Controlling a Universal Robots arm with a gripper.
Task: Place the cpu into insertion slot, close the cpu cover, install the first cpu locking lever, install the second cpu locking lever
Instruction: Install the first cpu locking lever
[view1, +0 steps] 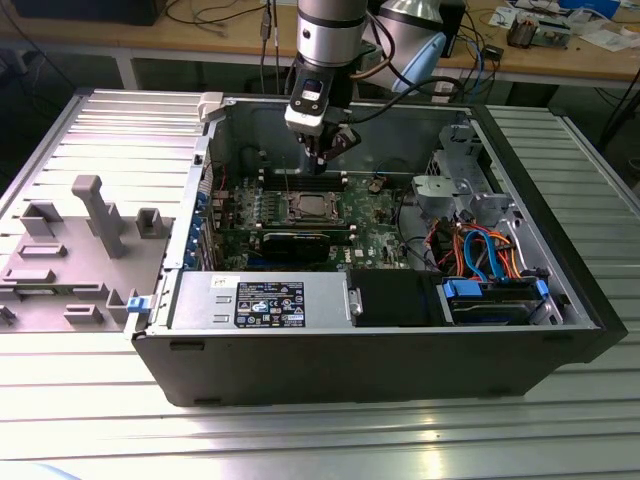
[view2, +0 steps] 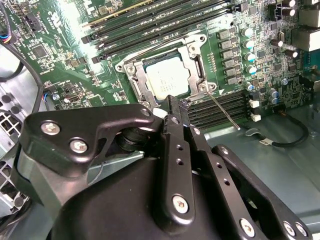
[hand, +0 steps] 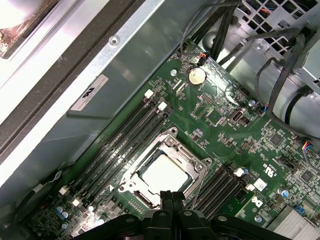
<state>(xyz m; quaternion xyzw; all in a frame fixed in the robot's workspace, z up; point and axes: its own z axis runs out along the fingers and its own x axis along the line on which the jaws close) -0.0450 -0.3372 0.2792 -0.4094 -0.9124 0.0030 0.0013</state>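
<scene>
**While the gripper (hand: 173, 194) is hanging by the socket, the cpu (view2: 167, 80) is sitting in its place**

Looking down into the open computer case (view1: 350, 350) on the ribbed metal table (view1: 300, 440), I'm watching the arm reaching in from above. Its two black fingers (hand: 167, 199) are pressing together tip to tip with nothing between them: closed and empty. In both wrist views those tips are hanging over one edge of the insertion slot (view2: 148, 95) in the middle of the green motherboard (view1: 378, 228). Whether they're touching it, I can't tell. The cpu is lying flat inside the slot, its dull silver top showing through the open middle of the cpu cover (view2: 195, 59), which is lying down around it. One thin lever rod (view2: 222, 110) is slanting away from a socket corner, crossing the long black slots (view2: 220, 107).
</scene>
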